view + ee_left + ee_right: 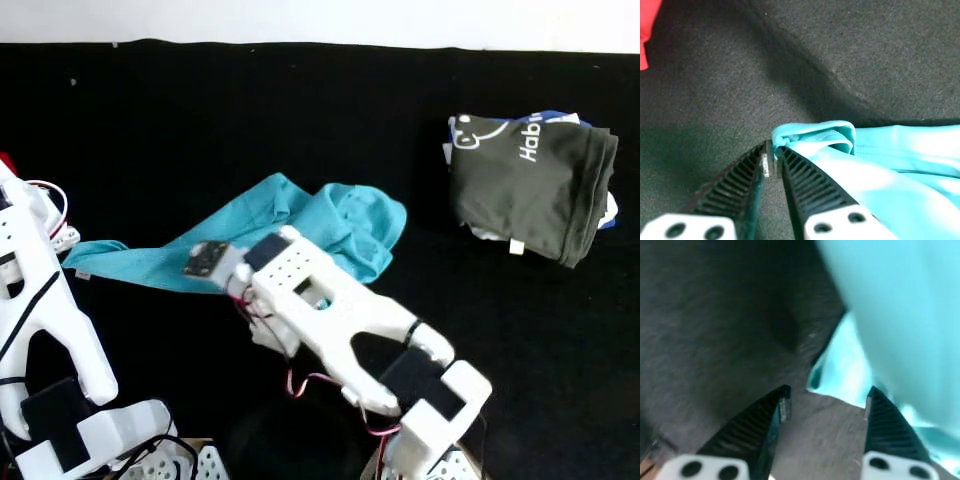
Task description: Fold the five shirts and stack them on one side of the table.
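A teal shirt lies crumpled and stretched out across the black table. Its left end is pulled into a narrow strip toward the left arm. My left gripper is shut on a folded corner of the teal shirt, well above the table. The right arm reaches over the near edge of the shirt's middle. My right gripper is open and low over the table, with the edge of the teal shirt just beyond its fingertips and nothing between them.
At the back right is a stack of folded shirts, dark grey on top with blue and white edges below. A red cloth lies at the far left edge, red cloth. Bare black table lies behind the teal shirt.
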Robot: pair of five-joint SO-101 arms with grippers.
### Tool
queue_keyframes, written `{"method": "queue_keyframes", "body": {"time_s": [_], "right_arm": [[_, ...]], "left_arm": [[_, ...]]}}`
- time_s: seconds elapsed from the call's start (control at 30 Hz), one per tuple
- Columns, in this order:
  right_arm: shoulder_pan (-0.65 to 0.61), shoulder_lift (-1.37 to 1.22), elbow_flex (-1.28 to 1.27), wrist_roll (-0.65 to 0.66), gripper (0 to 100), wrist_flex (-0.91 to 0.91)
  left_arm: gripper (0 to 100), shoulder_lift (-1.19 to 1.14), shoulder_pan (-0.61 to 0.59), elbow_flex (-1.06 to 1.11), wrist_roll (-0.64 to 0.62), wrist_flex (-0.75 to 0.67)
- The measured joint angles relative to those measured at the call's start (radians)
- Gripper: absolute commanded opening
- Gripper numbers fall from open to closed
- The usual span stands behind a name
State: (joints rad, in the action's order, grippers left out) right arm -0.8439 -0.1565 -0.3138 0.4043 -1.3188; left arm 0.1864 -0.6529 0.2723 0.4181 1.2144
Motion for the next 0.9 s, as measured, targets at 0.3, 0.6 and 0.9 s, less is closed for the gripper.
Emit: {"method": "queue_keyframes", "body": {"time_s": [0.3,0.6,0.9], "right_arm": [[0.103,-0.138,0.025,-0.002,19.2,0.087],[0.141,-0.176,0.114,-0.003,0.6,0.048],[0.207,0.089,0.141,-0.003,0.6,-0.101]], "left_arm": [[1,0.000,0.000,0.000,0.000,0.000],[1,0.000,0.000,0.000,0.000,0.038],[1,0.002,0.049,0.060,0.000,0.112]]}}
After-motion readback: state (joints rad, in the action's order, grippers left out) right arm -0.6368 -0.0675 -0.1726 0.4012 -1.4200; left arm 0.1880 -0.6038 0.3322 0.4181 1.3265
